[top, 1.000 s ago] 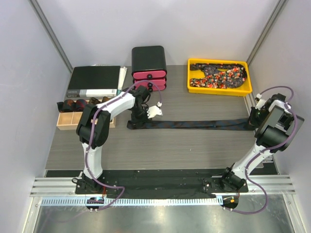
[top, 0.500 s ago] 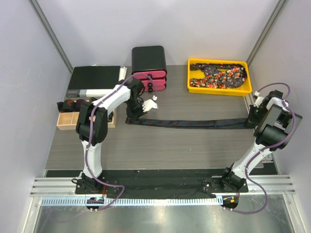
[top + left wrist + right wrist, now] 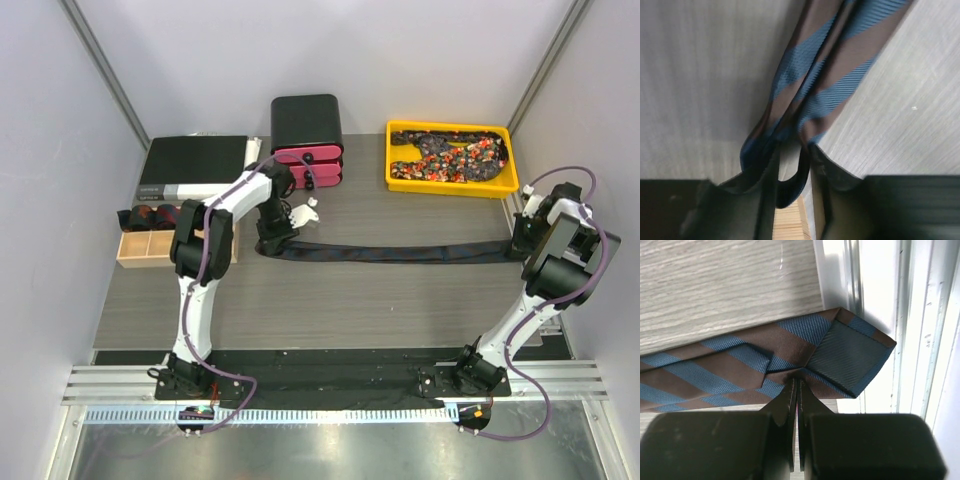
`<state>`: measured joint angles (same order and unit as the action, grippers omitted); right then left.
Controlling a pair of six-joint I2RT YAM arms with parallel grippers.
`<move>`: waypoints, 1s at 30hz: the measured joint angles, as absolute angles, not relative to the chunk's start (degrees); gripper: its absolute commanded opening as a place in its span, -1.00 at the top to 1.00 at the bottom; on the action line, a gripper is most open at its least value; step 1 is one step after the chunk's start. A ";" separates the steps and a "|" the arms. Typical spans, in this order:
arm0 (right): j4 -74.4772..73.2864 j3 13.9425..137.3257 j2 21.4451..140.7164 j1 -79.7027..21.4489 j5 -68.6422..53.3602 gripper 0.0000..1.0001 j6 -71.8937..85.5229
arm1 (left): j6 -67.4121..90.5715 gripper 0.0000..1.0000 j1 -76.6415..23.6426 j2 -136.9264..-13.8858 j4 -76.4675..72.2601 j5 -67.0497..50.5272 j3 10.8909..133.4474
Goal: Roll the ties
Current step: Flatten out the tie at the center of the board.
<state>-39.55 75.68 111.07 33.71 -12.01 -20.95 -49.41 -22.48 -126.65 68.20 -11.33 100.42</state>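
From above, one striped tie (image 3: pixel 400 254) lies drawn out flat across the grey tabletop (image 3: pixel 350 300), spanning from the left jaws to the right jaws, one end at each. No coil has been started in it, so I judge the rolling of this one hardly begun. Behind the right jaws, a yellow tray (image 3: pixel 452 190) holds a loose heap of speckled ties (image 3: pixel 450 155), unrolled. Beside the left jaws, a wooden box (image 3: pixel 135 262) has small dark coils (image 3: pixel 150 214) in its far compartments, apparently finished rolls.

In the left wrist view, the jaws stand narrow, pinching the slim end, which bunches into a soft fold between them. Ahead of the jaws the striped tie (image 3: pixel 810 85) runs away in diagonal blue and brown bands of finely ribbed weave.

In the right wrist view, the jaws are pressed tightly together on the broad end of the striped tie (image 3: pixel 740 365). Just ahead of them its pointed tip folds back, showing dark ribbed lining.
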 measured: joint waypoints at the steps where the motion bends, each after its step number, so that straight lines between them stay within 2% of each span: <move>1: -39.35 75.77 111.09 33.69 -11.94 0.86 -21.12 | -48.73 0.18 -22.39 -126.65 67.79 -10.96 100.84; 7: -39.11 75.99 110.72 33.69 -13.04 0.65 -24.18 | -46.76 -0.25 -20.45 -125.95 67.37 -14.66 101.23; 8: -39.46 75.99 110.32 33.69 -13.82 0.54 -25.23 | -46.74 -0.38 -19.81 -125.23 67.48 -16.14 101.10; 11: -40.82 75.96 107.66 33.67 -16.84 0.26 -27.35 | -47.00 -0.58 -17.65 -119.98 65.91 -20.38 98.15; 13: -41.80 75.90 103.68 33.39 -19.81 0.16 -29.04 | -47.27 -0.66 -16.45 -113.86 63.68 -22.68 93.91; 14: -42.00 75.81 101.21 32.97 -21.21 0.12 -30.13 | -47.75 -0.99 -15.66 -109.03 60.42 -23.88 89.73; 16: -42.09 75.55 96.36 31.81 -23.86 0.05 -31.68 | -48.88 -0.99 -14.81 -100.79 55.11 -25.78 82.94; 19: -41.60 74.87 89.58 28.25 -27.97 -0.43 -33.34 | -48.97 -0.99 -14.66 -88.38 46.61 -29.02 73.08; 20: -40.95 74.39 87.55 26.96 -29.50 -0.99 -33.69 | -48.80 -0.99 -14.81 -85.43 43.66 -30.24 70.98; 25: -35.77 71.05 81.67 22.90 -41.36 -1.00 -34.35 | -48.64 -0.99 -16.21 -81.45 35.88 -33.95 67.64; 28: -33.78 70.52 81.84 21.74 -50.06 -0.99 -33.91 | -50.52 -0.99 -16.86 -85.58 35.99 -34.15 68.31; 30: -35.07 72.31 83.96 18.06 -49.60 -0.99 -34.28 | -53.71 -0.99 -16.93 -91.15 38.72 -34.59 71.29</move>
<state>-35.07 72.31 83.96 18.06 -49.60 -34.28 -53.71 -16.93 -91.15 38.72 -34.59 71.29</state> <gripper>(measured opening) 0.996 0.995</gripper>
